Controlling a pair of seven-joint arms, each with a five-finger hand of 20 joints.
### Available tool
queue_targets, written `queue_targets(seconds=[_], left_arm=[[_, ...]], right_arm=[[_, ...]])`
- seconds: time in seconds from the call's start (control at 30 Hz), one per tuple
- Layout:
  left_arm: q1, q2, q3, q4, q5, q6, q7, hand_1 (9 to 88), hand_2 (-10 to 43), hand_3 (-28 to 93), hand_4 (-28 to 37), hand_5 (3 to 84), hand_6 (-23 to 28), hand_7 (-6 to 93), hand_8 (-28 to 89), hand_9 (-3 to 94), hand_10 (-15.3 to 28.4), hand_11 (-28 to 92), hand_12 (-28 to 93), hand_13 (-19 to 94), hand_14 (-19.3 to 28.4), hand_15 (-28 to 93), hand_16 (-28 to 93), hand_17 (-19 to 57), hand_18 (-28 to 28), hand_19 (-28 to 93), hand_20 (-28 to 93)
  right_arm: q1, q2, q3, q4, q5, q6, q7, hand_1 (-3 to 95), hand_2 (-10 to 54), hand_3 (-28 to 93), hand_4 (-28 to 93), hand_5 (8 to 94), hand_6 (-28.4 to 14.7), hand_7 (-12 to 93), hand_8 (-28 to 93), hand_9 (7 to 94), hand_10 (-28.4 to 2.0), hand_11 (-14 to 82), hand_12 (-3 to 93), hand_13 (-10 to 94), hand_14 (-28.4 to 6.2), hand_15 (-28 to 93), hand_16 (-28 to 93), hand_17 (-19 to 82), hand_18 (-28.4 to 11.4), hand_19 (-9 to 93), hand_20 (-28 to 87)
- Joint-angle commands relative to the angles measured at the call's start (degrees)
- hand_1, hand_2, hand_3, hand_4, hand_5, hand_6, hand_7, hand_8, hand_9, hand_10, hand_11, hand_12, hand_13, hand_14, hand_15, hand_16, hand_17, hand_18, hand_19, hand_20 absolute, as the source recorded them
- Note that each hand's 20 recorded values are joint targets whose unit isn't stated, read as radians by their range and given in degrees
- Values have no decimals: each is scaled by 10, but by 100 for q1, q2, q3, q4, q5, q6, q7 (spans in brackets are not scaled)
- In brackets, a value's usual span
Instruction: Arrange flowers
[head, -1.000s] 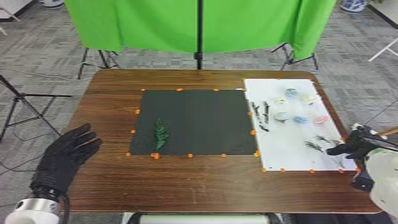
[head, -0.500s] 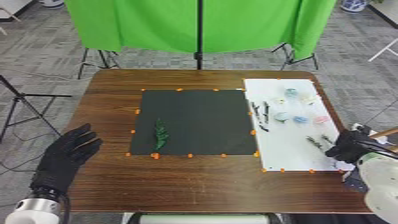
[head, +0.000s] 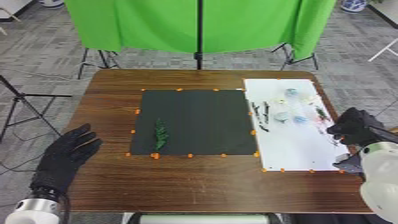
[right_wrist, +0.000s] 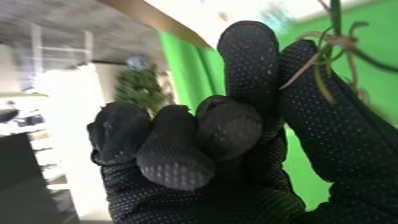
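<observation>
1. Stems (right_wrist: 342, 41), loosely tied with thin string, are over the right edge of the white sheet (head: 298, 152). I judge them light, bendable and easily crushed, maybe slippery in a glove; it is better to take them low, below the knot, and press gently.
2. Right hand (head: 355, 127), at the right edge of the white sheet, pinches these stems between thumb and finger; its other fingers are folded toward the palm.
3. Pale flower heads (head: 299, 119) lie on the white sheet. They look soft, so the held stems should pass without brushing them.
4. Dark twigs (head: 266, 112) rest along the white sheet's left part.
5. Black sheet (head: 195, 120), left of the white sheet, bears one leafy sprig (head: 161, 135). Probably the arrangement is at its beginning, and the stems should go there next.
6. Left hand (head: 67, 152), far left of the white sheet, has relaxed, slightly bent fingers and holds nothing.
</observation>
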Motion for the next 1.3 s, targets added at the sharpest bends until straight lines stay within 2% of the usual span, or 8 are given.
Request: queue_targets(seconds=[0.03,0.23,0.4,0.63,0.77,1.17,1.23,1.3], left_arm=[[72,-47,8,8,6,34,-82,328,24,721,-283,381,49,333,-164,360,147,372,98,301,172,503,-78,-49,227,625,-28],[-54,-36,57,47,25,-4,-226,327,26,720,-283,381,49,332,-163,359,147,371,98,301,172,503,-78,-49,227,625,-28],[-95,-25,80,65,22,4,-286,328,25,721,-283,381,49,330,-163,359,148,370,98,300,171,502,-78,-49,227,624,-28],[-136,-35,107,89,31,20,-356,328,26,720,-283,381,48,330,-161,359,147,368,99,300,171,500,-77,-49,226,624,-27],[-155,-21,119,100,27,11,-361,328,25,720,-283,381,48,331,-162,360,147,368,100,300,171,500,-76,-49,227,623,-27],[-195,-13,161,131,41,-16,-384,327,24,721,-283,382,49,333,-163,360,148,372,100,301,172,503,-77,-49,227,623,-26],[-199,-9,165,131,40,-33,-393,327,24,721,-283,382,49,334,-163,361,148,372,100,301,171,504,-77,-49,227,624,-26],[-218,1,184,140,42,-37,-390,327,24,721,-283,382,49,335,-164,361,148,374,100,301,171,506,-77,-49,227,624,-26]], right_arm=[[1693,-215,-1419,-432,27,-289,-468,400,-95,855,-206,820,-18,529,54,872,-88,666,371,816,-92,839,316,421,-228,932,557],[3119,-1055,-3410,28,-247,-918,-752,398,-95,856,-207,822,-17,527,56,872,-87,665,373,818,-92,840,316,424,-228,932,561],[3736,-1750,-4401,631,-830,-1341,-707,395,-95,859,-211,822,-17,525,60,873,-87,663,373,819,-91,839,314,426,-227,932,561],[4256,-2184,-5440,1406,-2085,-1178,-127,397,-95,857,-210,823,-16,520,61,874,-85,661,374,822,-87,837,310,434,-228,932,564],[4322,-2329,-5717,1647,-2581,-1199,143,397,-95,854,-205,824,-14,519,60,876,-82,658,372,826,-83,836,308,441,-228,932,565],[4298,-2748,-5744,1825,-1977,-1859,191,342,-83,863,-236,858,-4,466,9,887,-79,639,366,837,-78,826,303,458,-229,932,567],[4328,-2850,-5757,1913,-1865,-1979,248,326,-65,868,-230,888,3,451,-116,900,-77,625,361,850,-75,815,300,472,-230,932,569],[4346,-2912,-5778,2001,-1844,-1943,272,322,-61,867,-230,901,6,443,-152,909,-75,616,359,861,-73,808,299,482,-232,932,569]])
